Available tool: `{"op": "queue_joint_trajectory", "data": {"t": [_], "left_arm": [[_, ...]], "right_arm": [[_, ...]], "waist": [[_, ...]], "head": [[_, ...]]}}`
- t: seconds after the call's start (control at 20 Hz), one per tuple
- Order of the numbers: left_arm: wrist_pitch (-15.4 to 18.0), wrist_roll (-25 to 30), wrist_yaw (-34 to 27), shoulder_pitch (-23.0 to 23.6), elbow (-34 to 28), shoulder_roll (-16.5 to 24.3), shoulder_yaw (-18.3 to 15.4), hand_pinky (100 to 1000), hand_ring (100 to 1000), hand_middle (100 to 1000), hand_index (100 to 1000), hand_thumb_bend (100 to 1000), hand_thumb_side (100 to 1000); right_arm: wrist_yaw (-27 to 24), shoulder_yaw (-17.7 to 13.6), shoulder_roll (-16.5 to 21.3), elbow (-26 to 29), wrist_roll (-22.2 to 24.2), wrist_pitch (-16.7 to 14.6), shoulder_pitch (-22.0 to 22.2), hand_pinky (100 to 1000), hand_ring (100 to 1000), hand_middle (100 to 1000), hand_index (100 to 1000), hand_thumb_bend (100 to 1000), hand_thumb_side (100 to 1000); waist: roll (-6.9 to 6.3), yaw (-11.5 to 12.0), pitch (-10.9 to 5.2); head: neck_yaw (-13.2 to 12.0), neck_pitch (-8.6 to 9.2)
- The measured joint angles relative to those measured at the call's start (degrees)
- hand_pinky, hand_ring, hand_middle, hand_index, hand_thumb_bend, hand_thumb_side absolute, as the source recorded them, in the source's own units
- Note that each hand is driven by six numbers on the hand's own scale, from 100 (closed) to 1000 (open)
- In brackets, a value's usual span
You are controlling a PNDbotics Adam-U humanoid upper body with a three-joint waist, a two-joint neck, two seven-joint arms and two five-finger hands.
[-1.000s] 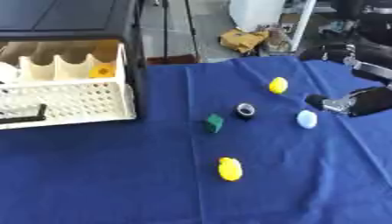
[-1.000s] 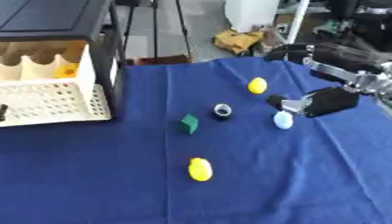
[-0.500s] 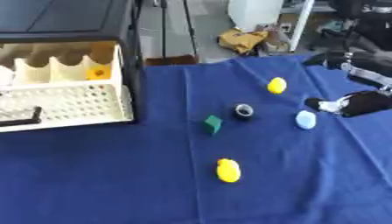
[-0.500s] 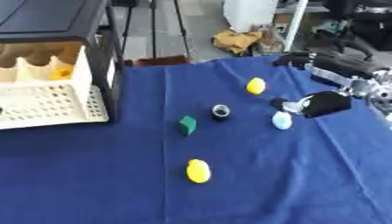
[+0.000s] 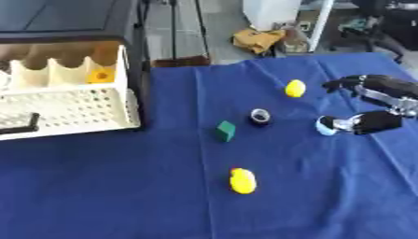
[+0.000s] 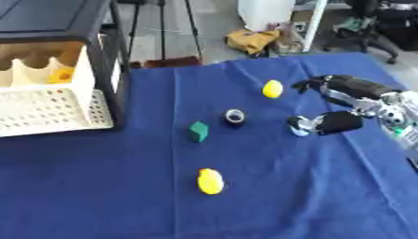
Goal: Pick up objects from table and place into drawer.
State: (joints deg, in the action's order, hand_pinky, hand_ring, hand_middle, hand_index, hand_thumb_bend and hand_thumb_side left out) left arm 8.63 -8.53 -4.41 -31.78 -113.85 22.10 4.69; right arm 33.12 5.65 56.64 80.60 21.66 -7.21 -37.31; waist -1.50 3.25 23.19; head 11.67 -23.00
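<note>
Right hand (image 6: 347,105): near the table's right edge, fingers and thumb spread apart.
Pale blue object (image 5: 326,125): below the thumb tip, on the cloth.

My right hand (image 6: 347,105) covered part of the pale blue thing (image 5: 326,125) at its fingertips. My wrist ran off the right edge. The drawer (image 5: 69,105) was cropped far left.

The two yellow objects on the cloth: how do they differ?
The far yellow object lies beside the right robot hand; the near yellow object lies alone, toward the camera. The near one looks larger and longer. Both are rounded, yellow and untouched on the blue cloth.
</note>
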Motion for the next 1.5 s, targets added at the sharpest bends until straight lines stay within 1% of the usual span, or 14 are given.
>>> {"op": "queue_joint_trajectory", "data": {"t": [0.3, 0.4, 0.55, 0.8, 1.05, 1.25, 1.5], "left_arm": [[0.01, 0.52, 0.11, 0.04, 0.0, -0.47, 0.19, 534, 745, 692, 945, 118, 1000], [-0.03, 0.6, 0.14, 0.04, 0.0, -0.5, 0.33, 532, 745, 690, 943, 117, 1000], [-0.16, 0.74, 0.14, 0.04, 0.0, -0.78, 0.43, 531, 744, 686, 940, 118, 1000], [-0.36, 0.94, 0.14, 0.04, 0.0, -0.97, 0.45, 525, 740, 680, 938, 117, 1000], [-0.44, 0.99, 0.14, 0.01, 0.0, -1.03, 0.48, 522, 739, 677, 936, 118, 1000], [-0.42, 1.01, 0.15, -0.01, 0.0, -1.49, 0.76, 522, 746, 675, 935, 119, 1000], [-0.3, 1.13, 0.44, -0.02, 0.0, -1.63, 0.81, 520, 747, 693, 934, 117, 1000]], "right_arm": [[4.64, 0.02, -0.5, -1.77, -2.4, 1.71, 0.0, 709, 894, 812, 966, 389, 788], [5.55, 0.16, -0.57, -2.05, -2.53, 1.86, -0.02, 703, 890, 803, 964, 405, 787], [6.73, 0.56, -0.95, -2.11, -2.33, 1.94, -0.03, 684, 877, 787, 954, 393, 787], [9.84, 1.13, -1.45, -2.24, -2.26, 1.94, -0.03, 682, 877, 782, 953, 400, 788], [12.29, 1.44, -2.39, -2.97, -2.45, 1.75, 0.05, 671, 867, 751, 937, 372, 782], [14.49, 1.41, -2.81, -4.23, -4.16, 2.38, 0.19, 663, 861, 743, 926, 353, 782], [16.42, 1.37, -2.99, -5.78, -6.14, 3.22, 0.53, 660, 859, 740, 923, 326, 788]], "waist": [[-0.16, 0.25, 0.4], [-0.17, 0.24, 0.5], [-0.17, 0.24, 0.54], [-0.16, 0.26, 0.83], [-0.15, 0.44, 1.04], [-0.15, 0.87, 1.39], [-0.17, 1.12, 1.96]], "head": [[0.07, 0.01], [0.07, 0.01], [0.07, 0.01], [0.14, 0.01], [0.21, 0.03], [0.59, 0.47], [1.07, 0.95]]}}
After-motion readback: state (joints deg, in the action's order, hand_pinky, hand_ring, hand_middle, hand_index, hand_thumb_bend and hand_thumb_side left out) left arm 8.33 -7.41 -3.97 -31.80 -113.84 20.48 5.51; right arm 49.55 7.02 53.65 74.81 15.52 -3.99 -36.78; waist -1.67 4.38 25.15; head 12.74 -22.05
